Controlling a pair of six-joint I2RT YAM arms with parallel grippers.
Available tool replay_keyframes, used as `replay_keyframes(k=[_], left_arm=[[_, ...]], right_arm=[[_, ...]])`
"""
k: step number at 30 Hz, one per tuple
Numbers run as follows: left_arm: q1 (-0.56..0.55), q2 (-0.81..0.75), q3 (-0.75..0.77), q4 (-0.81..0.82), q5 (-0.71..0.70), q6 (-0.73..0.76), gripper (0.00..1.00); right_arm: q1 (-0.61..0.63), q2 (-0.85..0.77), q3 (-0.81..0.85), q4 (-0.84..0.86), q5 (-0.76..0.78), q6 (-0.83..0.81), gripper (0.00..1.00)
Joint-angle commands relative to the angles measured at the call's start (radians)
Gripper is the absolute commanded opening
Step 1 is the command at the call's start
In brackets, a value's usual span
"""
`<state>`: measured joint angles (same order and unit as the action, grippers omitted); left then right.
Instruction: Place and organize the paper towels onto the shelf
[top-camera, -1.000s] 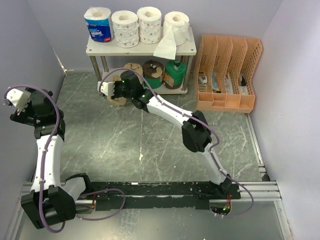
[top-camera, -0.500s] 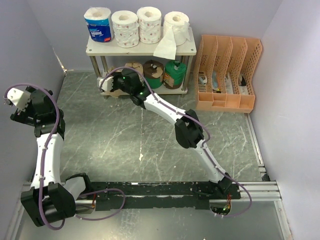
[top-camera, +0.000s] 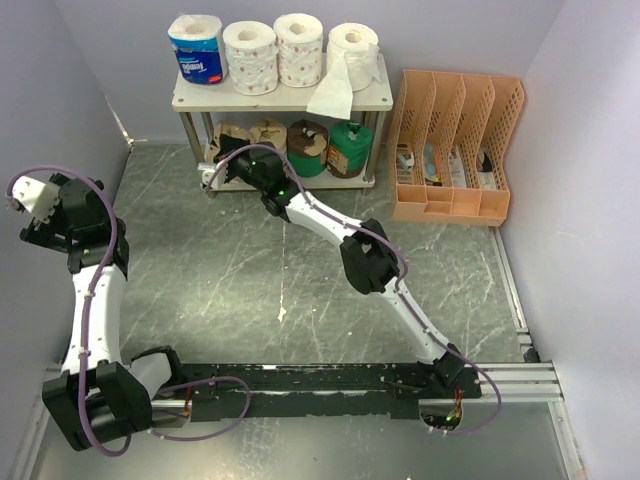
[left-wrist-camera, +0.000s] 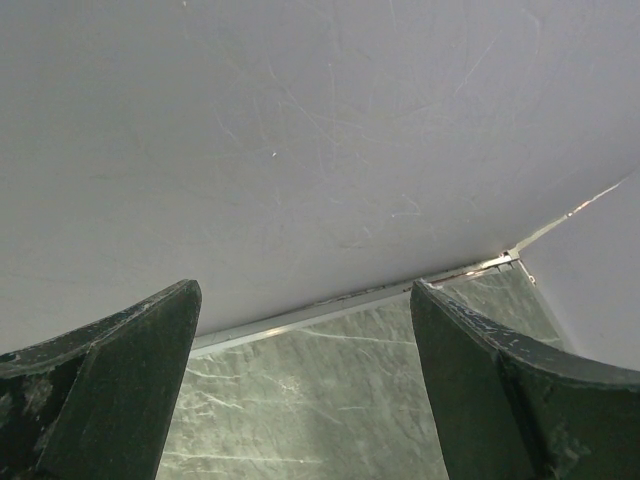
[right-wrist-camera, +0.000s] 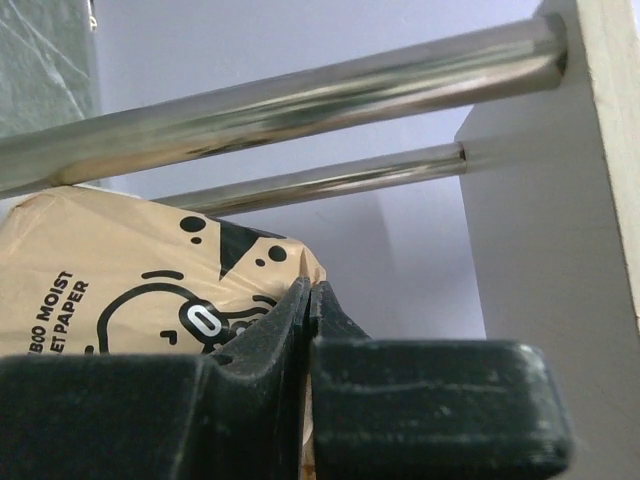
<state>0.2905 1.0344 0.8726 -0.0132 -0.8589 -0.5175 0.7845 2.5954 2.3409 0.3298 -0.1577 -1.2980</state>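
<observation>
The shelf (top-camera: 200, 98) stands at the back. Its top board holds a blue-wrapped roll (top-camera: 197, 48), two pink-dotted white rolls (top-camera: 250, 57) and a white roll (top-camera: 352, 52) with a loose sheet hanging. The lower tier holds a tan roll (top-camera: 268, 132) and two green-wrapped rolls (top-camera: 350, 148). My right gripper (top-camera: 232, 160) reaches into the lower tier's left end, shut on the wrapper of a second tan kraft roll (top-camera: 220, 140). In the right wrist view the gripper (right-wrist-camera: 312, 290) pinches that roll (right-wrist-camera: 120, 290) beside silver posts (right-wrist-camera: 300, 95). My left gripper (top-camera: 28, 205) is open and empty.
An orange slotted file organizer (top-camera: 455, 145) stands right of the shelf. The left wall (left-wrist-camera: 300, 150) is close in front of my left gripper (left-wrist-camera: 302, 292). A beige shelf board (right-wrist-camera: 610, 150) is close to my right gripper.
My right arm has stretched forward and left, carrying the tan roll from just in front of the shelf into the lower tier's left end. The left arm has not moved.
</observation>
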Motion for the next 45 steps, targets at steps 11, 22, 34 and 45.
replay_keyframes(k=[11,22,34,45], left_arm=[[0.027,0.009,0.031,-0.009,0.042,-0.028,0.96],[0.031,0.008,0.032,-0.009,0.05,-0.031,0.96],[0.035,0.008,0.036,-0.012,0.063,-0.032,0.96],[0.055,0.004,0.042,-0.015,0.11,-0.046,1.0]], right_arm=[[0.013,0.017,-0.214,0.24,-0.053,-0.258,0.01],[0.007,0.112,-0.169,0.281,-0.041,-0.226,0.8],[-0.001,0.212,-0.017,0.253,-0.077,-0.231,1.0],[0.128,-0.128,-0.632,0.674,0.041,-0.1,1.0]])
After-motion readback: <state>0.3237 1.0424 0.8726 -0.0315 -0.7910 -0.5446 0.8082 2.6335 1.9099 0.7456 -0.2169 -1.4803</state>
